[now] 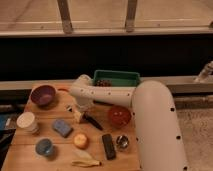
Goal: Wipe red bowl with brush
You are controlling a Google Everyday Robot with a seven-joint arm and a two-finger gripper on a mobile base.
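- The gripper (80, 114) hung low over the desk (52, 111), at about 9 o'clock from the red bowl (120, 116), pointing downward
- Whether the gripper was open or closed could not be told (its tip merged with the pale wrist above it)
- The brush (95, 123) lay on the desk between the gripper and the red bowl, its dark length slanting from 10 o'clock to 4 o'clock
- The brush's upper end sat right at the gripper's tip; whether they touched could not be made out
- The red bowl stood upright toward the 3 o'clock side of the desk, partly tucked under the white arm (107, 94), with the brush just beside it and not in it
- A green tray (116, 78) sat at 12 o'clock, behind the arm
- A purple bowl (43, 95) stood at 10 o'clock on the desk, well apart from the red bowl
- A metal cup (122, 142) stood at 6 o'clock from the red bowl, with a black block (108, 146) just beside it at its 9 o'clock
- A blue sponge (62, 128) and a white cup (27, 121) lay toward 8 o'clock and 9 o'clock of the desk
- A round orange fruit (81, 141) sat near 6 o'clock of the gripper, and a banana (85, 162) lay at the desk's near edge
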